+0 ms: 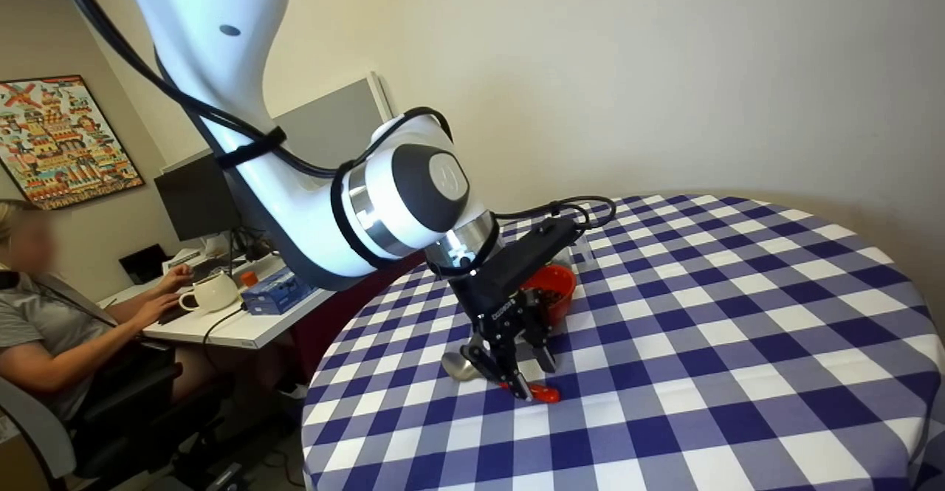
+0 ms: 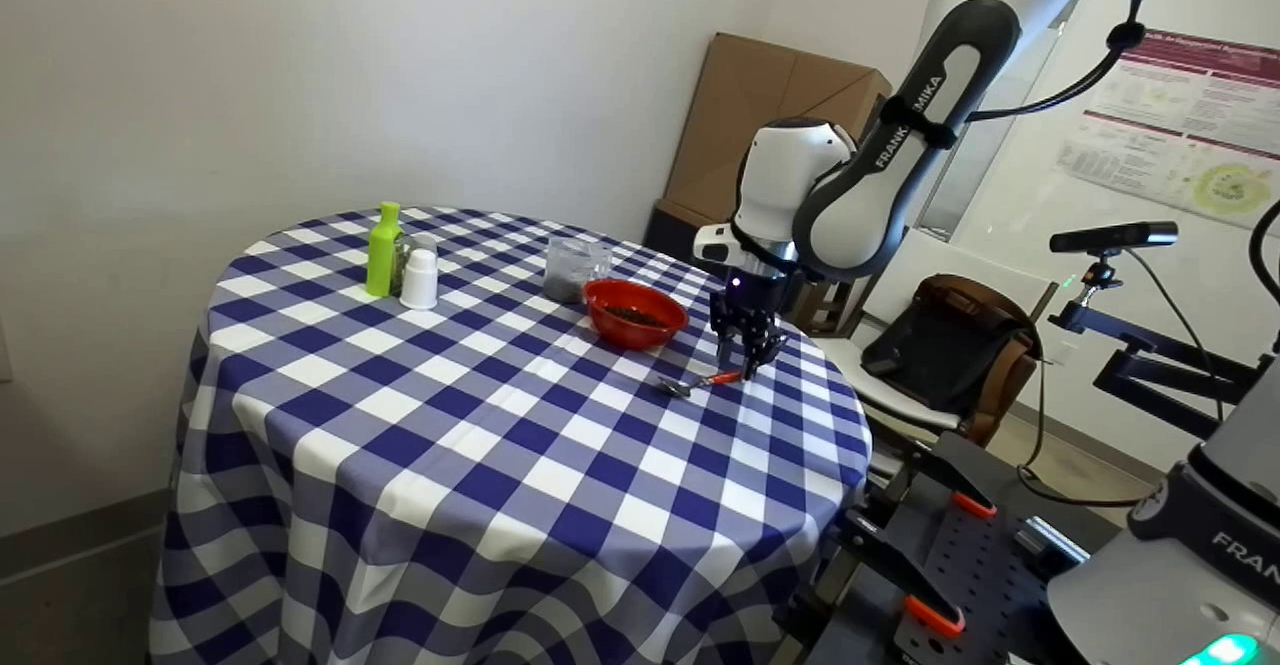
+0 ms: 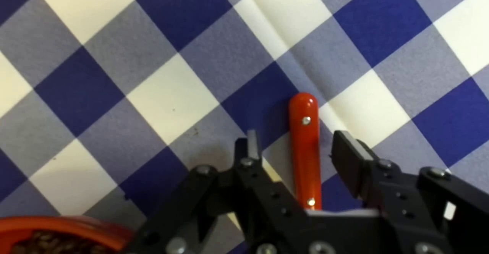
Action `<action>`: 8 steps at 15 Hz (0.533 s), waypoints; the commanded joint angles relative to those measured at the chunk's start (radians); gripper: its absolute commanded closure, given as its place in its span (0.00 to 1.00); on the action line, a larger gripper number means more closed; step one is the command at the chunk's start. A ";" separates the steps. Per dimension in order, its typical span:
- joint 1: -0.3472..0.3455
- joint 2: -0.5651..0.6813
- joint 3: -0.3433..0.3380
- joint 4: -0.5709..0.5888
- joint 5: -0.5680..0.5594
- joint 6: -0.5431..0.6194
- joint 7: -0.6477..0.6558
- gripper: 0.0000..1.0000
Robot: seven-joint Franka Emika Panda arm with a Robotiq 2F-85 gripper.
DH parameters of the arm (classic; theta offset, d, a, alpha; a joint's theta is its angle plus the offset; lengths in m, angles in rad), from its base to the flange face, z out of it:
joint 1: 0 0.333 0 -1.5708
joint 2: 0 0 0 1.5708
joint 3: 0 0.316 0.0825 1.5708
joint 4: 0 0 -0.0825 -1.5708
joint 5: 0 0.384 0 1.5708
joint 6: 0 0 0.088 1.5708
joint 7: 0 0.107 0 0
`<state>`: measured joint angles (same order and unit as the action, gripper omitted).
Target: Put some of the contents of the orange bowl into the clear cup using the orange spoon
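Note:
The orange spoon lies on the checked tablecloth. Its red-orange handle (image 3: 305, 158) runs between my fingers in the wrist view, and its metal end (image 2: 676, 386) shows in both exterior views. My gripper (image 3: 296, 135) is open, with one finger on each side of the handle and a gap to it on both sides. It is low over the table in both exterior views (image 1: 537, 380). The orange bowl (image 2: 640, 338) stands beside the gripper and holds dark brown bits; its rim (image 3: 88, 225) shows in the wrist view. The clear cup (image 2: 577, 270) stands behind the bowl, partly hidden by the arm in an exterior view (image 1: 581, 253).
A green bottle (image 2: 383, 250), stacked white cups (image 2: 420, 281) and a partly hidden jar stand together at the table's far side. The round table's edge (image 2: 868, 435) is near the gripper. A person (image 1: 52, 328) sits at a desk (image 1: 251, 328) beyond the table.

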<state>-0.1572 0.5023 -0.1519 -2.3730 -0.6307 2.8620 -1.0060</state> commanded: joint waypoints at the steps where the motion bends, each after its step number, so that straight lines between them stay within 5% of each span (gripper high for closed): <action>1: -0.055 -0.178 0.089 -0.040 0.176 -0.148 -0.001 0.17; 4: -0.029 -0.315 0.085 -0.017 0.309 -0.302 0.051 0.00; 8: 0.002 -0.487 0.067 0.063 0.363 -0.539 0.191 0.00</action>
<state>-0.1802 0.1374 -0.0735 -2.3436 -0.3104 2.4751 -0.9106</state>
